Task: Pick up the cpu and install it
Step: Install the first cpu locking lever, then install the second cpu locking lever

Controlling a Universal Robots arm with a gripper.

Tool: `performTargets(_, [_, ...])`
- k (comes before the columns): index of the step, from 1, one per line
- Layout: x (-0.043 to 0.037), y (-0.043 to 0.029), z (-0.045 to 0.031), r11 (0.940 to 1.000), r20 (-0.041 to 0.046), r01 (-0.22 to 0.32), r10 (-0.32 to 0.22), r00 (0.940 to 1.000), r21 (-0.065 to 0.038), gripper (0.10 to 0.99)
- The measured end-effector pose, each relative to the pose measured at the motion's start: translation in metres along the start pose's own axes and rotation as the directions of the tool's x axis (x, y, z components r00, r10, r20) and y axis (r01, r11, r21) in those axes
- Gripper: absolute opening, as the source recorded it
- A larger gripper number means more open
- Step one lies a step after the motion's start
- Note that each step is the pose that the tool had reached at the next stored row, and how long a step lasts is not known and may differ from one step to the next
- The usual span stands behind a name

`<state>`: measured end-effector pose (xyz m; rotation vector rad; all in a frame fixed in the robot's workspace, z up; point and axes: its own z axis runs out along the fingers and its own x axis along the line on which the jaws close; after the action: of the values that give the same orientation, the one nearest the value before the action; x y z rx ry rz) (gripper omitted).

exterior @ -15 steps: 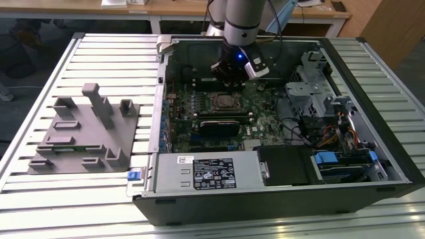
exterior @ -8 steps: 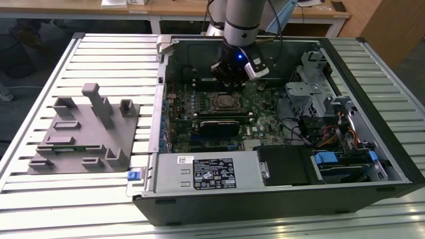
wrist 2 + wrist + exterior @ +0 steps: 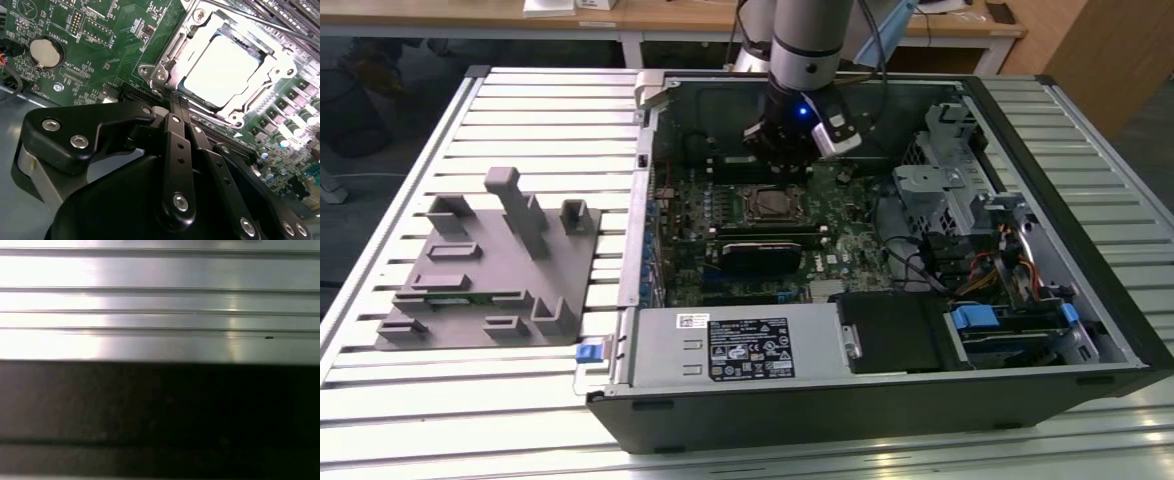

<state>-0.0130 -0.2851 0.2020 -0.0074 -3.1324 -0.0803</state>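
**Hovering over the board, cpu seated in its socket**

Looking into the open case [image 3: 881, 400], you have the arm [image 3: 803, 40] reaching down from the far side, with the end effector [image 3: 787, 150] above the green board [image 3: 854, 240], near the case's far wall. In the second wrist view the end effector [image 3: 175, 107] has its black fingers [image 3: 177, 150] pressed together with nothing between them, their tips just short of the socket's near edge.

The cpu [image 3: 222, 70] lies flat inside the socket frame [image 3: 165, 70], its pale metal top bright under the light, with the metal bracket round its edges. In the exterior view the socket [image 3: 771, 205] sits just toward the camera from the end effector.

Room is tight on the exterior view's right, where the drive cage [image 3: 947, 190] and cables [image 3: 987, 270] crowd the board. A black heatsink [image 3: 758, 255] lies on the near side of the socket, and the power supply [image 3: 734, 345] fills the near edge of the case. A coin cell [image 3: 44, 52] sits on the board well away from the socket.

On the exterior view's left, the grey fixture [image 3: 487, 270] stands on the slatted table [image 3: 520, 110], well apart from the case.
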Motion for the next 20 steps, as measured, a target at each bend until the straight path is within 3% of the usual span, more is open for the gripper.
performTargets(20, [-0.0009,-0.0062,-0.0021,1.0,0.0001,0.0,0.0,1.0,0.002,0.106])
